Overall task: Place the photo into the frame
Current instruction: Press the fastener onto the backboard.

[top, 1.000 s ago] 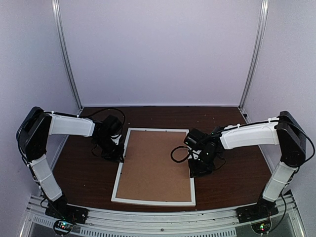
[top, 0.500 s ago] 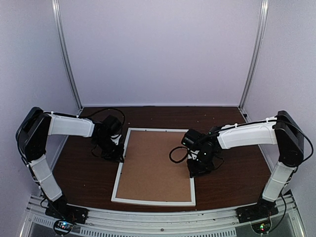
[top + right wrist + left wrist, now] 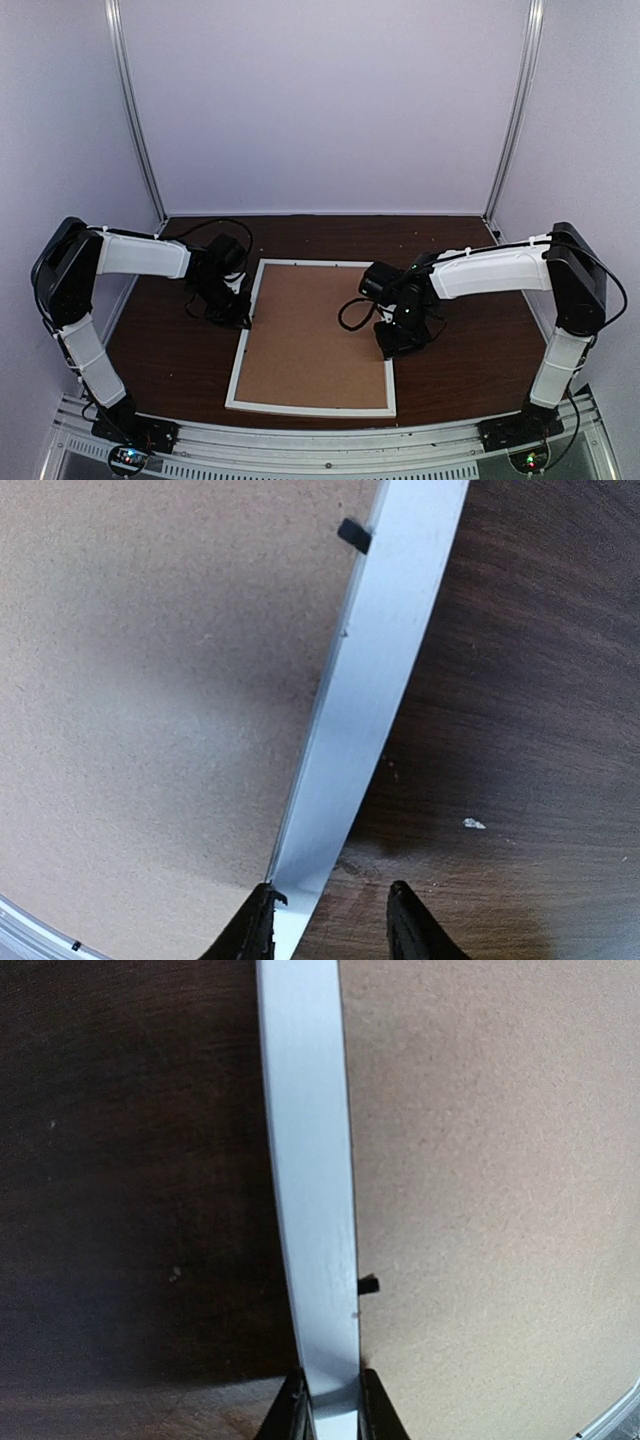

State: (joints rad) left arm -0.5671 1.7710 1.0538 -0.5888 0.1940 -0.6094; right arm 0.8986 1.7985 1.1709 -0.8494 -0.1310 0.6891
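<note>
- Clearly, the frame (image 3: 310, 408) lies flat in the middle of the desk (image 3: 460, 370), back side up, and its long axis seems to run from the arm bases toward the far wall.
- The left hand (image 3: 331, 1412) pinches the left rail; the right hand (image 3: 338, 917) stands spread astride the right rail (not gripping it), so both hands are equally near.
- The photo is not visible; the brown backing board (image 3: 315, 330) fills the opening (probably the photo is under it).

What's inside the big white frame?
A plain brown backing board fills the thin white rectangular frame, with a small black tab at its edge. Whatever lies under the board is covered and cannot be seen.
</note>
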